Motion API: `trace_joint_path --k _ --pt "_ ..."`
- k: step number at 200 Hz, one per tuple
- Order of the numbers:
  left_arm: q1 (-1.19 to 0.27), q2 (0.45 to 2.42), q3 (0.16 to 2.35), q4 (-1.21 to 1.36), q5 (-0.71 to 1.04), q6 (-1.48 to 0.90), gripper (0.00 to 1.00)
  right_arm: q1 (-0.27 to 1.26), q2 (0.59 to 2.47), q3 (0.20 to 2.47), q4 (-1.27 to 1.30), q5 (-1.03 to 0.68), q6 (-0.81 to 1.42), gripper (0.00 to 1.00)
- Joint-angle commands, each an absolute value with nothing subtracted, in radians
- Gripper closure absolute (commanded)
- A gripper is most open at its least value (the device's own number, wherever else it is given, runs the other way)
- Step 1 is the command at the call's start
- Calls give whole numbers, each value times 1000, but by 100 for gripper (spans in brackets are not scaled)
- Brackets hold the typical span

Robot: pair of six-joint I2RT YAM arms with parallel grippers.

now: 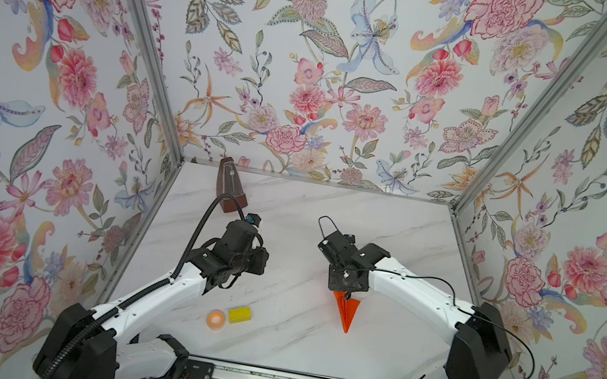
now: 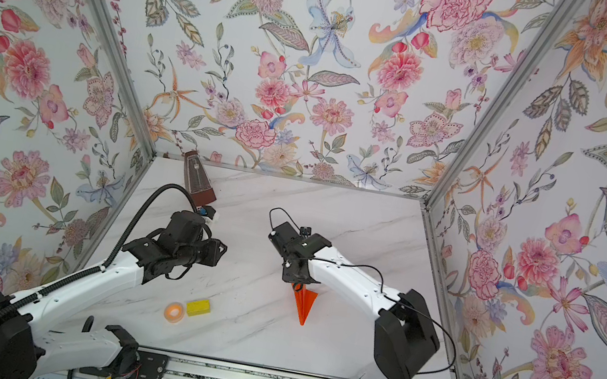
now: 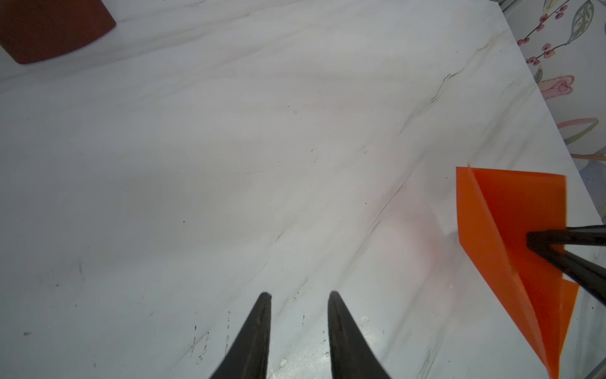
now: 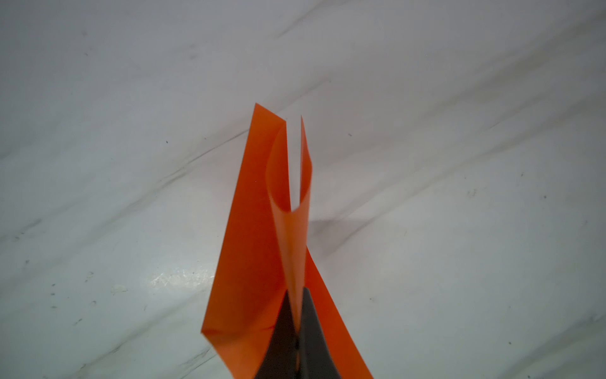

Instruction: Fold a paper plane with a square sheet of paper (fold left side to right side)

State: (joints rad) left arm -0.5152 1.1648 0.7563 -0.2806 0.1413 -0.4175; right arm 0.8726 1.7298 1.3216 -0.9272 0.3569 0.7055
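Marble tabletop (image 1: 309, 217) lies bare around the paper plane (image 1: 345, 311), right of centre in both top views. The right gripper (image 4: 296, 293) pinches its centre fold; wings splay (thin paper), so a sideways tug could slip it or spring the creases. The left gripper (image 3: 299, 293), spread and empty, hovers well apart at left; tape ring (image 1: 216, 318) and yellow block (image 1: 240, 314) lie lower left.
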Motion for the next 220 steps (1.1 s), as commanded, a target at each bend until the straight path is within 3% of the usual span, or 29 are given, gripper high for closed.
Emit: trace_joint_path --k 1,38,77,103,138,160,220 --pt "-505 1144 721 -222 199 -457 68 944 1841 1413 -1000 385 769 90" --pt "-505 1160 700 -217 247 -459 67 947 1819 1387 -837 134 753 65" --pt "-505 1202 680 -195 313 -461 67 859 1624 1179 -665 -73 755 62" --pt "-523 1233 647 -99 390 -521 67 789 1510 1024 -586 -166 757 66" --pt "-623 1287 649 -42 364 -579 65 719 1447 826 -466 -285 754 87" --pt "-694 1330 646 23 359 -623 60 717 1468 726 -298 -393 767 95" --pt "-816 1453 615 169 371 -718 47 760 1528 651 -101 -443 876 99"
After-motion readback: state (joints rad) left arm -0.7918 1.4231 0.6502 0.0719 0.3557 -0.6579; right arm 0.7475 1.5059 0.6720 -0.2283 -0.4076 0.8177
